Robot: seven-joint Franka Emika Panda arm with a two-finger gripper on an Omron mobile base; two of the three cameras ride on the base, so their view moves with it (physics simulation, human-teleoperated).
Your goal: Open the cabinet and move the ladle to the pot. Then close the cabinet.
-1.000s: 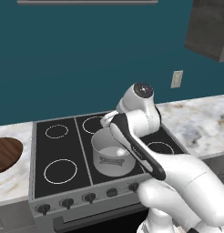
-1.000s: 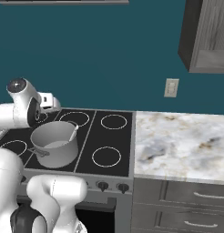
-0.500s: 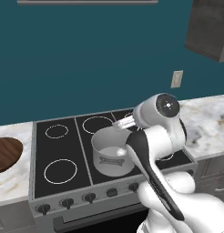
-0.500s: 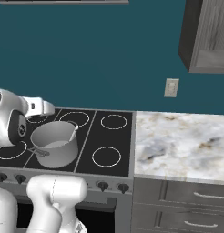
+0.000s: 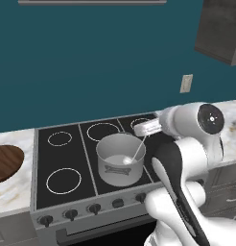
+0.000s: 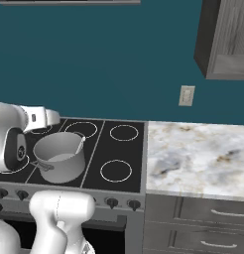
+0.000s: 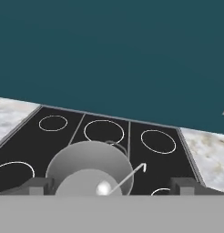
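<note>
Ladle (image 5: 134, 154) is in the pot (image 5: 121, 160) on the stove (image 6: 119, 154), handle leaning on the rim. Claw (image 7: 111, 184) hangs above with jaws apart, holding nothing. What's left, by my read: shutting the cabinet (image 6: 225, 39) up right.

1. The pot (image 5: 119, 163) is a light grey, straight-sided metal cylinder with a darker mark on its side, standing upright on the black stovetop
2. The ladle (image 5: 135, 153) lies inside the pot, bowl at the bottom, thin pale handle leaning on the rim
3. The cabinet (image 6: 227, 38), dark grey wood grain, hangs high on the wall, to the right
</note>
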